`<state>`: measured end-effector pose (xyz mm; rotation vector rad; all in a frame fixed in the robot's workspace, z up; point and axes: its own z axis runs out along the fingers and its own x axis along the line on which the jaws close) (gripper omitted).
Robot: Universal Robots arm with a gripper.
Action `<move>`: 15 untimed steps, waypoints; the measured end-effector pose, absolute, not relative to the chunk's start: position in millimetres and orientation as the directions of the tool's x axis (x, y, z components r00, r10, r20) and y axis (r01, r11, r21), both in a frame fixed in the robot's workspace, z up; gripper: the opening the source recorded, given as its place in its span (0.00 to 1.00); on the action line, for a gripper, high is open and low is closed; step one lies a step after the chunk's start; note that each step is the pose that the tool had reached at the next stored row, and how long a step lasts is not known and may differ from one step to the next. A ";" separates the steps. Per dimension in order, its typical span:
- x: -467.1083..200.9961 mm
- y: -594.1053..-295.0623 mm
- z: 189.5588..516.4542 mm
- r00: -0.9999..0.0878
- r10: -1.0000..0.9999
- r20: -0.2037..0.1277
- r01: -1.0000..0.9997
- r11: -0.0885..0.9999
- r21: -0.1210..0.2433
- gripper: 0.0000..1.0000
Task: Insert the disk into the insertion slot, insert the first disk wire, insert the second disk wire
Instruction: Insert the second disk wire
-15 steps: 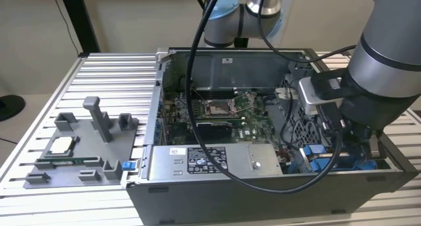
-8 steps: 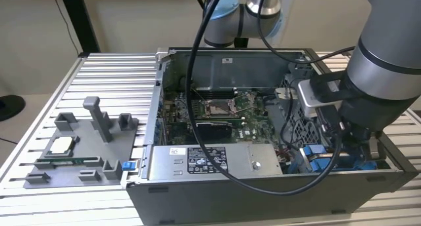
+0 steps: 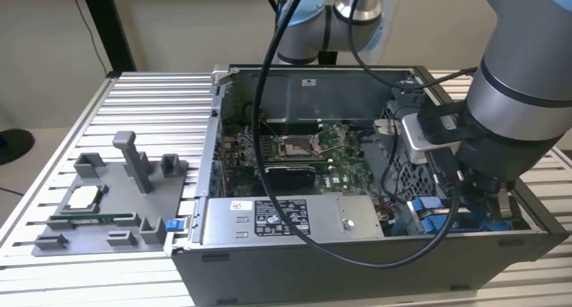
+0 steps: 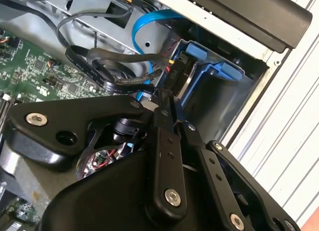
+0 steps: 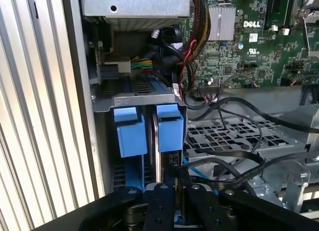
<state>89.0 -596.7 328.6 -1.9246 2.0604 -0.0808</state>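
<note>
The disk [image 5: 160,158] stands on edge in the insertion slot [image 5: 144,99] at the case's front corner on the exterior view's right. Its blue carrier [image 5: 170,131] shows in both wrist views, also as blue carrier [image 4: 214,66]. A black wire plug [image 4: 172,74] with coloured leads sits against the disk's end. A blue wire [image 4: 149,21] loops down behind my fingertips. My gripper [image 4: 164,98] is just below the black plug, fingers closed on it. In the first wrist view my gripper [image 5: 175,180] is at the disk's edge. In the exterior view my gripper [image 3: 489,210] reaches down into that corner.
A grey power-supply box [image 3: 277,220] with a white sticker lies along the case's front. The green motherboard [image 3: 295,149] fills the case floor. Loose black cables [image 5: 234,156] cross a perforated metal cage beside the slot. A grey fixture tray [image 3: 98,200] lies outside on the slatted table.
</note>
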 end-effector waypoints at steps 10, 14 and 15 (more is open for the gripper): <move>88.7 -596.6 325.0 -0.040 -0.980 -0.195 -0.961 0.090 -0.260 1.00; 88.6 -596.7 337.8 -0.049 -0.980 -0.193 -0.961 0.099 -0.260 1.00; 88.6 -596.7 342.0 -0.049 -0.980 -0.194 -0.961 0.099 -0.260 1.00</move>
